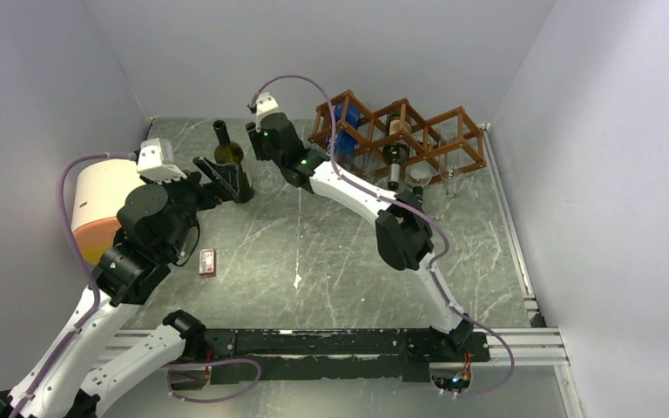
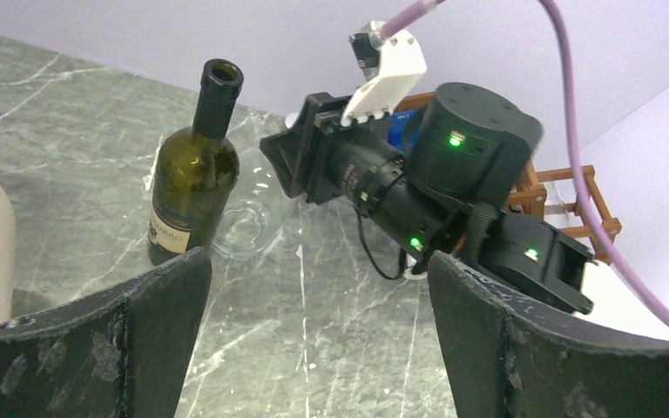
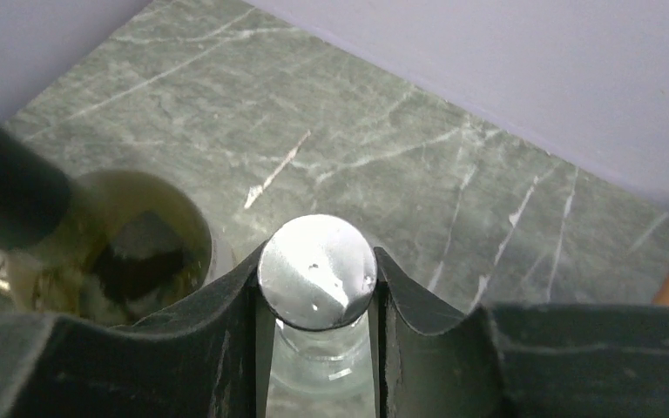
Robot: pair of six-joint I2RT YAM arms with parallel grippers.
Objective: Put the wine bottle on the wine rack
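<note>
A dark green wine bottle (image 1: 230, 161) (image 2: 193, 187) stands upright and uncorked at the back left of the table. Just to its right stands a clear glass bottle (image 2: 242, 228) with a silver cap (image 3: 316, 270). My right gripper (image 3: 317, 254) (image 2: 294, 165) is shut on its neck just under the cap, with both fingers against the glass. My left gripper (image 2: 318, 261) (image 1: 219, 180) is open in front of the green bottle, with only bare table between its fingers. The reddish-brown lattice wine rack (image 1: 453, 131) (image 2: 585, 205) stands at the back right.
The rack holds a blue bottle (image 1: 346, 122) and a dark bottle (image 1: 395, 155). A small red box (image 1: 207, 261) lies on the table near the left arm. A white and orange cylinder (image 1: 100, 205) stands against the left wall. Walls close in the back and both sides.
</note>
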